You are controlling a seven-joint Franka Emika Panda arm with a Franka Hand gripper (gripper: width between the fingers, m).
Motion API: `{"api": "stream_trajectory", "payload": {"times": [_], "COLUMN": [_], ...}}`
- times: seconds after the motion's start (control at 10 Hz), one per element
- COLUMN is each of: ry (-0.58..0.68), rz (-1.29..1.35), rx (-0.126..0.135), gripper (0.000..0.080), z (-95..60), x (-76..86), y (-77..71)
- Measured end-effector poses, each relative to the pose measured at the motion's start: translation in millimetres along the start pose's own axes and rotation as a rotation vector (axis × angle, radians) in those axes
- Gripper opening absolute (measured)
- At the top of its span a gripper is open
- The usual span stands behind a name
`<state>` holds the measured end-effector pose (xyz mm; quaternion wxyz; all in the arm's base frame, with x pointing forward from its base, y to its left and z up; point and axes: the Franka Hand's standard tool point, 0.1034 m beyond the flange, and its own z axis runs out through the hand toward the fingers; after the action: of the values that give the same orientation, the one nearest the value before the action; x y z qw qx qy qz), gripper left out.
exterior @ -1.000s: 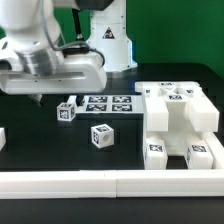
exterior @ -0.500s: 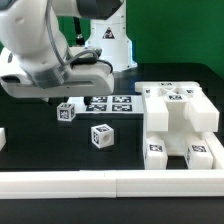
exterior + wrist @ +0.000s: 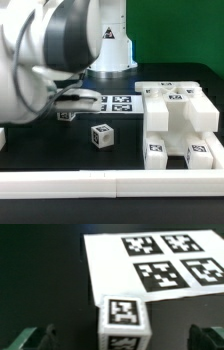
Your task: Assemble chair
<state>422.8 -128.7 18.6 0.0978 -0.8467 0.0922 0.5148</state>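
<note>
Lying on the black table (image 3: 50, 150) before a green wall (image 3: 175, 40), the marker board (image 3: 100, 269) sits beside a tagged block (image 3: 123, 314); the gripper (image 3: 120, 339) jaws stand wide apart around that block

The arm (image 3: 60, 60) leans low across the exterior view's left, its gripper (image 3: 122, 338) pointing mostly sideways (jaws spread wide).

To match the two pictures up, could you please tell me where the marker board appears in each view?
Exterior view: the marker board lies mid-table, between the arm and the chair assembly on the exterior view's right.
Wrist view: the marker board shows all four tags, just beyond a small tagged cube.
Shared landmark: that small tagged cube, probably the one at the board's edge under the arm in the exterior view.
</note>
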Motion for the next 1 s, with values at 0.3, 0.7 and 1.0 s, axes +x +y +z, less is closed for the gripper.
{"api": "stream_trajectory", "payload": {"times": [0.3,0.7,1.0], "ry": [-0.005,-0.037,-0.038], "rz": [-0.003,0.024,0.016], "rx": [-0.003,0.0,-0.002], "gripper": [0.0649,0.0649,0.0488], "z": [2.3,23.7,24.0], "x": [0.5,3.0,3.3], "y": [-1.6,2.2,1.0]}}
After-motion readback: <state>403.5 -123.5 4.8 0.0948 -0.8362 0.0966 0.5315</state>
